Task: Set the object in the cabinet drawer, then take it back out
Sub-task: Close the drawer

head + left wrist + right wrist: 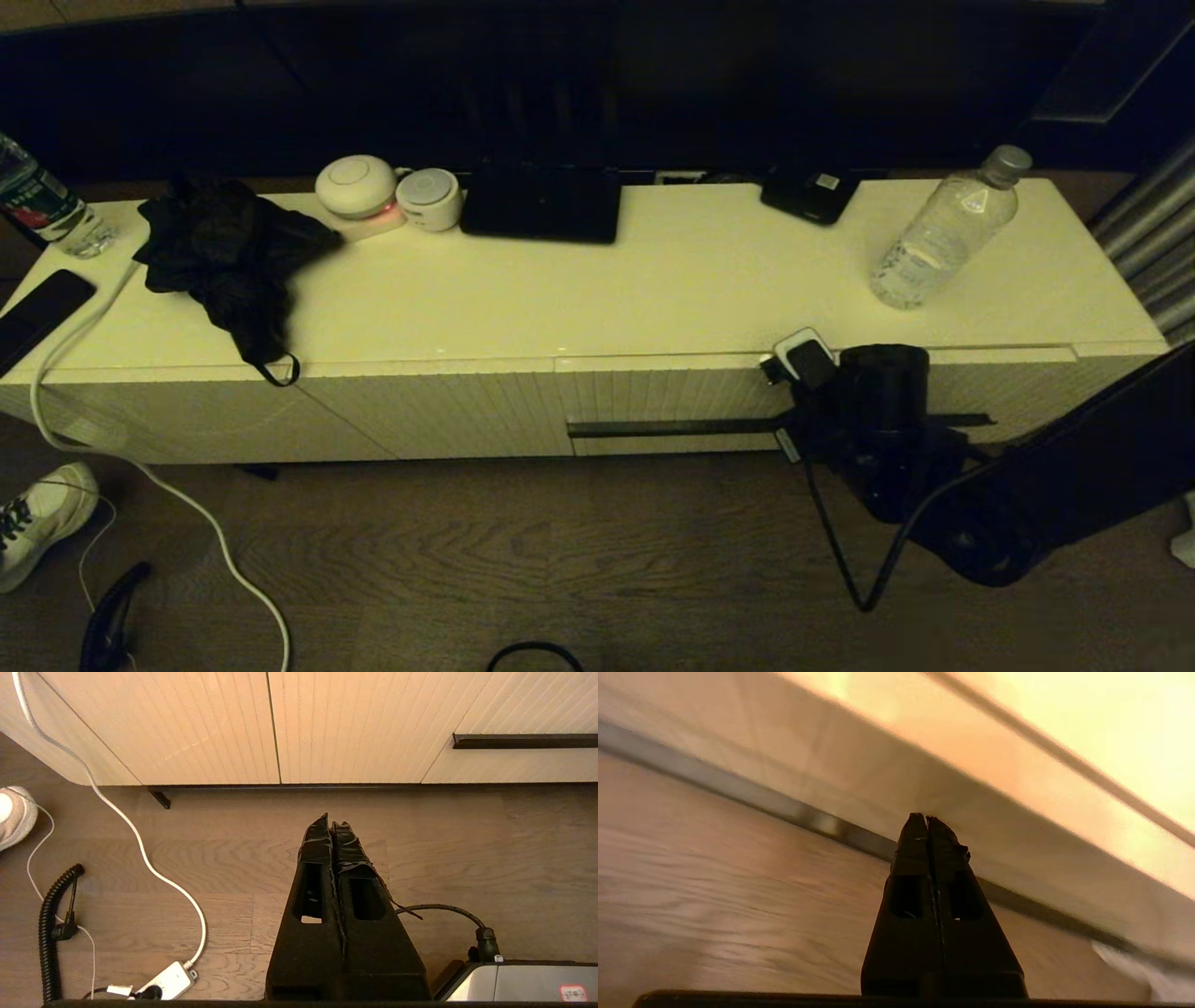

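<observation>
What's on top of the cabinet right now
On the cabinet: the clear water bottle, upright at the right end, a black bag, two round white gadgets, two dark devices and a second bottle. The drawer's inside is hidden.

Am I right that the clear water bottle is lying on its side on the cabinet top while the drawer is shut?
Not quite: the head view shows the clear water bottle standing upright on the cabinet top, near its right end. The drawer is indeed shut.
</observation>
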Tool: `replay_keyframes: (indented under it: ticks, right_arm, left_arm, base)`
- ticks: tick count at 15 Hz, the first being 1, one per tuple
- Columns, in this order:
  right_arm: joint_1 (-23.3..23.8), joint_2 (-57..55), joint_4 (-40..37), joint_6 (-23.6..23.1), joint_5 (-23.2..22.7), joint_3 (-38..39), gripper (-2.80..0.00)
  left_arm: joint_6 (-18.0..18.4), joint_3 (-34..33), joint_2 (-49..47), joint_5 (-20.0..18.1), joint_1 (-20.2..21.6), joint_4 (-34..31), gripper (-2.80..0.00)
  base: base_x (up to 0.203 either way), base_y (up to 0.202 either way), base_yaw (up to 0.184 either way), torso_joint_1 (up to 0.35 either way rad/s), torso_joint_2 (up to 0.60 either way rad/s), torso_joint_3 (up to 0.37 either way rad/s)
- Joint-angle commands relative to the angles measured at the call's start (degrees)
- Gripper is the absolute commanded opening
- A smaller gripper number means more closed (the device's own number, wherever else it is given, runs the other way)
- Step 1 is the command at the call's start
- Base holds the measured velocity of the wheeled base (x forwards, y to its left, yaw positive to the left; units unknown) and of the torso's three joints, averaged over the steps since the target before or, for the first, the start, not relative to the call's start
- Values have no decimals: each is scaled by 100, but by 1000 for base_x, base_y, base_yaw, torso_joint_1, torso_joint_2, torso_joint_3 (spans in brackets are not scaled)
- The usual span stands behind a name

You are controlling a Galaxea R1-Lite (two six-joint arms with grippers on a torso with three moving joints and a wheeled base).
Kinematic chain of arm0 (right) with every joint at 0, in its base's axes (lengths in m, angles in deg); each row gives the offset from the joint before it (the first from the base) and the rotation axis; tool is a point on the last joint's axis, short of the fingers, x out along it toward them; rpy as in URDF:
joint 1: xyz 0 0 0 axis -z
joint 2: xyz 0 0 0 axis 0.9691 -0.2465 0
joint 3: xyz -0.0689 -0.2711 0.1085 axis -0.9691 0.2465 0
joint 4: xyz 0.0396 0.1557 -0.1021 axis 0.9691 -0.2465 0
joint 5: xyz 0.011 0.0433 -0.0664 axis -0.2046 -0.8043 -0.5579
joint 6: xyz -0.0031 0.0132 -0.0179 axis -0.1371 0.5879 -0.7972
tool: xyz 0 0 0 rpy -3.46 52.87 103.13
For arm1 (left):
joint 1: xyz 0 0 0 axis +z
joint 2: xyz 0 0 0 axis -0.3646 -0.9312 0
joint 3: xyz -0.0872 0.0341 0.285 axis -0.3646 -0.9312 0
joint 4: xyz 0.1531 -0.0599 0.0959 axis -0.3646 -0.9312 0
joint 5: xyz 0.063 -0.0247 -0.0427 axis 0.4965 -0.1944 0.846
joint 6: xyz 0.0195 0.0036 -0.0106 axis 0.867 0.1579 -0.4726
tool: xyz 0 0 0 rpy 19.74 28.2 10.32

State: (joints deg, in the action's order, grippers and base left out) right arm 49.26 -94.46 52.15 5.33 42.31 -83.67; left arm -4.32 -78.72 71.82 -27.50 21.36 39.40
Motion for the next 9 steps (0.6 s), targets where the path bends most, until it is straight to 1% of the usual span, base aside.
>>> replay_keyframes:
  ticks: [1,5,8,9]
  right_arm:
    - [-104,686,-93,-48,-26,514,-280]
    - [-160,1890,-746,-110,-17,1133,-280]
    - [-73,3303,-1529,-72,-13,1523,-280]
    - [41,3889,-1855,-62,-14,1625,-280]
  left_arm:
    - [-3,-2,9,-1,2,-2,-280]
    - [-3,-5,9,-5,2,-2,-280]
    - [-3,-9,9,-1,2,-2,-280]
    - [-3,-9,9,-1,2,-2,-280]
  base:
    - [0,0,0,0,0,0]
    - [0,0,0,0,0,0]
    - [0,0,0,0,0,0]
    - [0,0,0,0,0,0]
